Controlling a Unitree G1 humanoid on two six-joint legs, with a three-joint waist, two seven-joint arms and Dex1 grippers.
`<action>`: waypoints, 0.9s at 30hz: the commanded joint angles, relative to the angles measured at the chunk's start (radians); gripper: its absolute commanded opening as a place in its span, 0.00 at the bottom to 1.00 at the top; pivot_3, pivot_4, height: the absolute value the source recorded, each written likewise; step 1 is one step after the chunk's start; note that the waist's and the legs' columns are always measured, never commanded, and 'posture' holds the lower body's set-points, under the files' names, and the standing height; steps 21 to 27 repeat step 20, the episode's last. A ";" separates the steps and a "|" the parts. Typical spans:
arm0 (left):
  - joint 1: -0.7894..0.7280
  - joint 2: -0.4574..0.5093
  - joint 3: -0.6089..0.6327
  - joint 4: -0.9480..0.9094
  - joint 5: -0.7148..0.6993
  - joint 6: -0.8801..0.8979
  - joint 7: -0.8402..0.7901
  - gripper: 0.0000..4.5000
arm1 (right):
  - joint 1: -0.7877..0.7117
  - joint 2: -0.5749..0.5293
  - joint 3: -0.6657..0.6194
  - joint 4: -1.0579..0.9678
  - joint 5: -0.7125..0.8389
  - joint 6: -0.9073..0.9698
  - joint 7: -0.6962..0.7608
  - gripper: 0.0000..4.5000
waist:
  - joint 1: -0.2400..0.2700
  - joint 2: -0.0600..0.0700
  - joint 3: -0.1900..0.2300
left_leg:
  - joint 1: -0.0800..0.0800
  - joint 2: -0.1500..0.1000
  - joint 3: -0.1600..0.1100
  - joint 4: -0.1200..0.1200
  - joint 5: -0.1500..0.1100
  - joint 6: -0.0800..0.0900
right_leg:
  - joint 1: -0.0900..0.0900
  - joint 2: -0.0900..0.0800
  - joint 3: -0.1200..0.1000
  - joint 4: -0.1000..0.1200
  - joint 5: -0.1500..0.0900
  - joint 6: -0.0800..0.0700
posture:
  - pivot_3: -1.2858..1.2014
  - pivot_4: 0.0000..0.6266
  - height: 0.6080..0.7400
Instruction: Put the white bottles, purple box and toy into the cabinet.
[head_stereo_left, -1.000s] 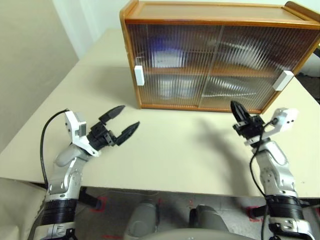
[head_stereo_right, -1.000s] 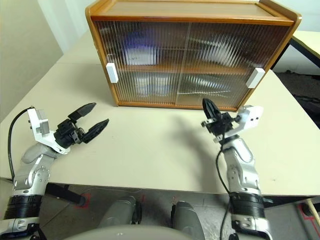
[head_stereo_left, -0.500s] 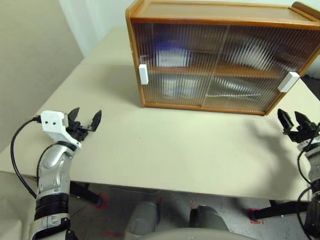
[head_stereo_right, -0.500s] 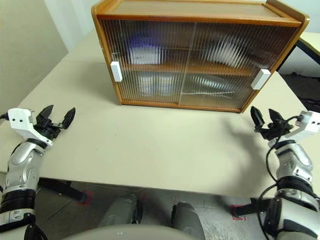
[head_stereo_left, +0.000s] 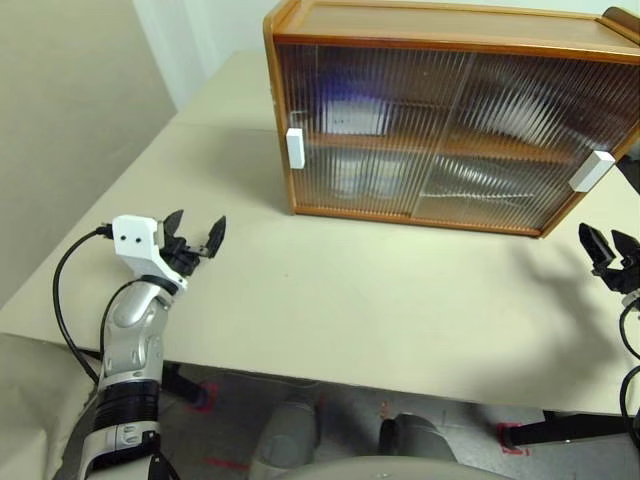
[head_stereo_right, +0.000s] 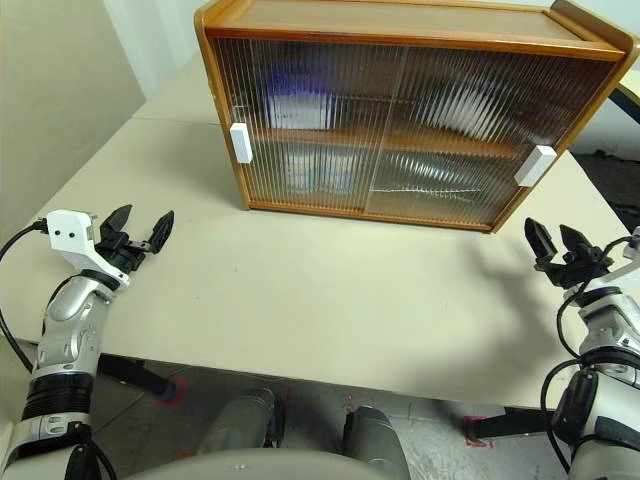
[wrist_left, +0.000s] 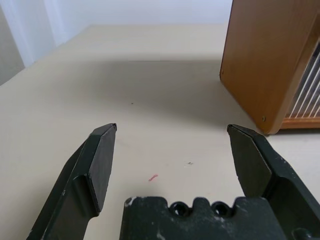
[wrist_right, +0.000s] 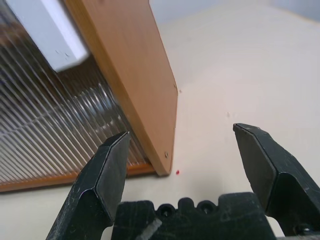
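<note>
The orange-brown cabinet (head_stereo_left: 450, 20) stands at the back of the table with both ribbed doors (head_stereo_left: 500, 140) slid shut and a white handle (head_stereo_left: 295, 148) at each outer edge. The white bottles, purple box and toy are hidden. Through the ribs I see only blurs: a bluish-purple patch (head_stereo_left: 345, 108) on the upper shelf and pale shapes (head_stereo_left: 350, 175) below it. My left gripper (head_stereo_left: 196, 232) hovers open and empty over the table's left side, well short of the cabinet. My right gripper (head_stereo_left: 610, 245) is open and empty off the cabinet's right front corner (wrist_right: 167, 155).
The beige table (head_stereo_left: 380, 300) runs bare from the cabinet to its front edge. In the left wrist view the cabinet's wooden left side (wrist_left: 265, 60) stands ahead. The right door's white handle (wrist_right: 45, 30) shows close to the right gripper.
My right gripper left the front of the right door, swung out to the right and opened. My left gripper turned from pointing rightward to pointing forward and shifted left. The camera view also shifted.
</note>
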 joint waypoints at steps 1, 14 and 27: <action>-0.016 -0.009 -0.019 -0.034 0.004 0.038 0.026 1.00 | 0.012 -0.015 -0.033 0.013 0.012 -0.023 0.044 0.99 | 0.001 0.000 0.000 | 0.000 0.000 0.000 0.000 0.000 0.000 | 0.000 0.000 0.000 0.000 0.000 0.000 | 0.62 0.00 1.00; -0.089 -0.025 -0.021 -0.039 -0.005 0.096 0.077 1.00 | 0.087 0.013 -0.046 0.003 -0.005 -0.146 0.130 0.99 | 0.001 -0.004 -0.003 | 0.000 0.000 0.000 0.001 0.000 0.000 | 0.001 0.001 0.000 0.000 0.001 0.001 | 0.60 0.00 1.00; -0.096 -0.035 -0.035 -0.031 0.000 0.102 0.073 1.00 | 0.089 0.014 -0.057 0.005 -0.006 -0.133 0.132 0.99 | -0.009 -0.005 -0.004 | 0.001 0.000 0.001 0.001 0.000 0.000 | 0.001 0.001 0.000 0.000 0.001 0.000 | 0.59 0.00 1.00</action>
